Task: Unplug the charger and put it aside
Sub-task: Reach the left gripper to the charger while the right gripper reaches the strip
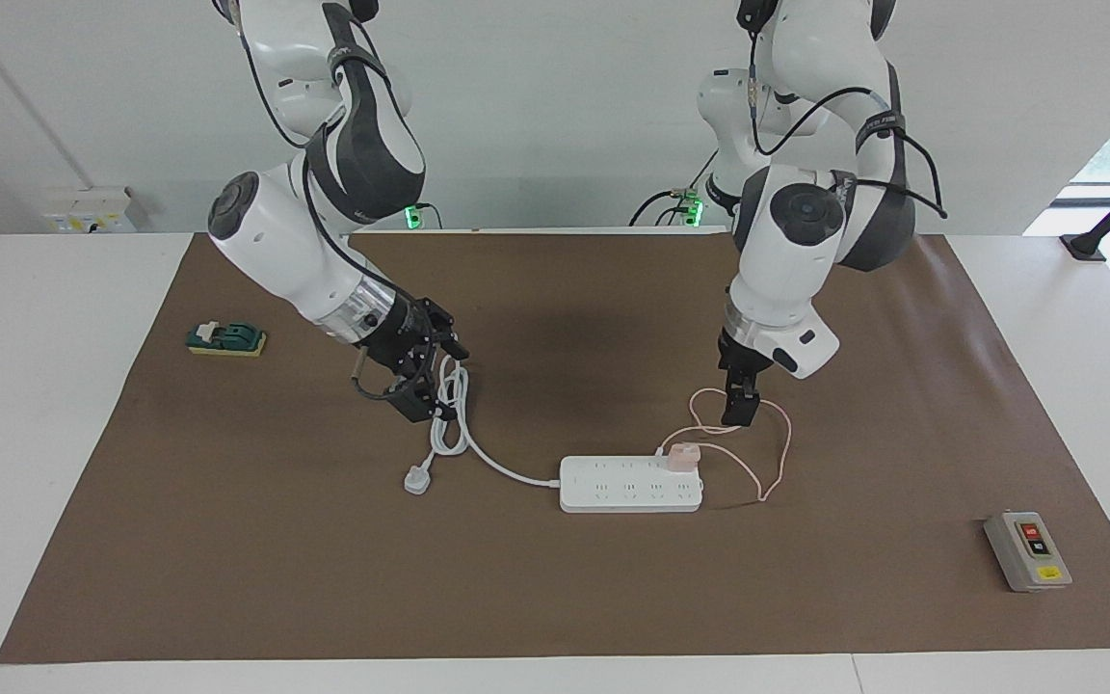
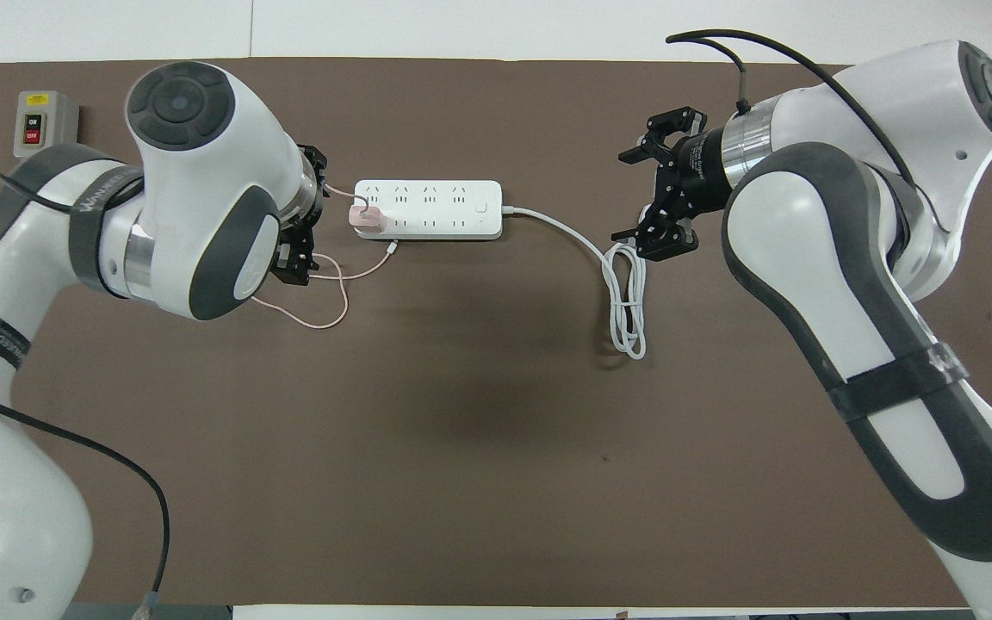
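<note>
A: Facing view first: high up, across the table from the robots, looking back at them and down. Both arms enter from the top, and nearly the whole brown mat (image 1: 227, 540) fits in.

B: And overhead sits above the robots' own end, looking forward and steeply down, closer in, arms filling the bottom corners.

A: Shared ground? The mat's middle, with the white power strip (image 1: 630, 484) in both, half a turn apart.
</note>
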You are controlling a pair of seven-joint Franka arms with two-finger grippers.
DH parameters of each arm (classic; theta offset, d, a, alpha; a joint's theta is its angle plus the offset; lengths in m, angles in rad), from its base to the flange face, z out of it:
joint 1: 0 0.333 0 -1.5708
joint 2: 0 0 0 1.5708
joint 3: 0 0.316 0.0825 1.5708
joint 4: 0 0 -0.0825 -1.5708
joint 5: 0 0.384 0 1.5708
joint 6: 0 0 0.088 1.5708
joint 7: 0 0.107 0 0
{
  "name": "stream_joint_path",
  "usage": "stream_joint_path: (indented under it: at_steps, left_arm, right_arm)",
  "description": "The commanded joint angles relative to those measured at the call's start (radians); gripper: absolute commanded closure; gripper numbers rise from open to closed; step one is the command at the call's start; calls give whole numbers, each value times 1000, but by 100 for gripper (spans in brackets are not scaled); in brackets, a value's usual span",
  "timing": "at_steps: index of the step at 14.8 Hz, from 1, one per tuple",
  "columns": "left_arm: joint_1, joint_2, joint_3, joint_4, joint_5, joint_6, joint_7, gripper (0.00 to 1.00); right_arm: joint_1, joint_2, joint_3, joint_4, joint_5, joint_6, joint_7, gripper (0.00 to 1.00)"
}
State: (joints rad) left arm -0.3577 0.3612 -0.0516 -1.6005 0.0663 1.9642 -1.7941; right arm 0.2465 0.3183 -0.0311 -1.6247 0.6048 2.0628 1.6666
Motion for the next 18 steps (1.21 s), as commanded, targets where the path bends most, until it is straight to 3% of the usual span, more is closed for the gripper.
stream_joint_path:
  at_steps: [1, 3, 10, 14, 15, 16, 17, 18]
  left_arm:
    - [-33, 80, 12, 62, 30, 9, -44, 0]
    - [-41, 136, 15, 114, 30, 4, -45, 0]
    - [-40, 222, 21, 255, 27, -44, -59, 0]
    - [-40, 245, 21, 257, 30, -33, -62, 0]
    - [-37, 249, 21, 254, 27, -31, -73, 0]
    - [-37, 249, 21, 252, 27, -31, -73, 0]
    - [-37, 248, 21, 249, 24, -31, -73, 0]
    - [-38, 249, 21, 245, 24, -27, -73, 0]
  right_arm:
    - [33, 62, 2, 16, 50, 72, 12, 0]
    - [97, 88, 0, 22, 38, 124, 12, 0]
    - [114, 173, 0, 22, 72, 224, -99, 0]
    - [123, 162, 2, -36, 73, 261, -195, 0]
    - [157, 153, 2, -105, 105, 342, -299, 0]
    - [198, 147, 5, -148, 216, 490, -418, 0]
    - [232, 150, 2, -147, 350, 511, -439, 0]
    - [246, 162, -3, -132, 392, 510, -367, 0]
